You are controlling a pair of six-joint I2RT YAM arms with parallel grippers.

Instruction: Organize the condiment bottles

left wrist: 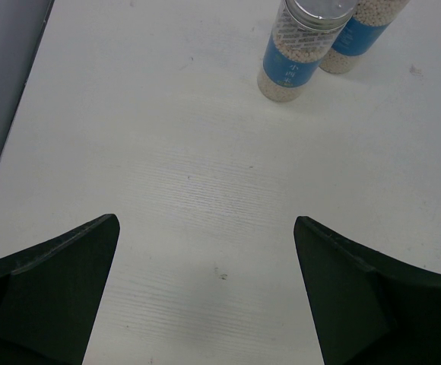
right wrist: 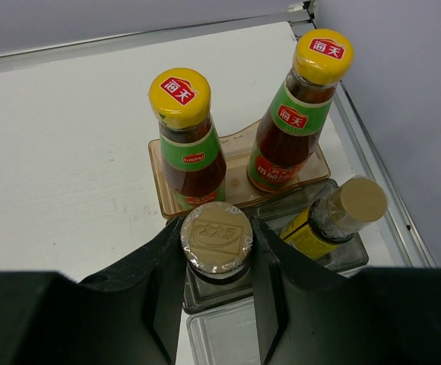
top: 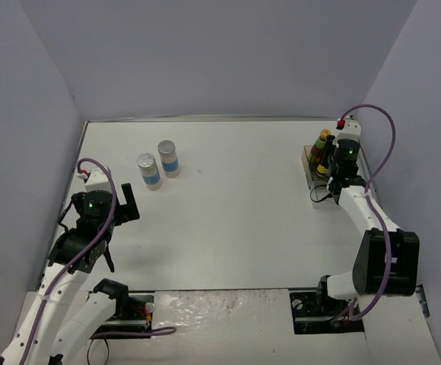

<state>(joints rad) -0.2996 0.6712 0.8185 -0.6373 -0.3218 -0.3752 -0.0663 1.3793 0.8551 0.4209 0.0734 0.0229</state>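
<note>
Over at the far right edge of the table (top: pixel 236 205), your right gripper (right wrist: pixel 217 228) is clamped on a tan-capped sauce bottle (right wrist: pixel 219 237), one finger pressed against each side just below the cap. That bottle is upright over a clear compartment of the tray (right wrist: pixel 239 156); you cannot tell whether its base rests on the tray floor. Just beside it stands a second tan-capped bottle (right wrist: pixel 341 217) with a yellow label. Behind these two, one yellow-capped bottle (right wrist: pixel 184 144) and the other yellow-capped bottle (right wrist: pixel 298 114) stand upright side by side on the amber part of the tray.

Your left gripper (left wrist: pixel 205 289) hangs over bare table on the left side, fingers spread wide with nothing between them. Ahead of it the nearer silver-topped cylinder (left wrist: pixel 300 46) and the farther silver-topped cylinder (left wrist: pixel 361 34) stand upright, close together, well apart from the tray.
</note>
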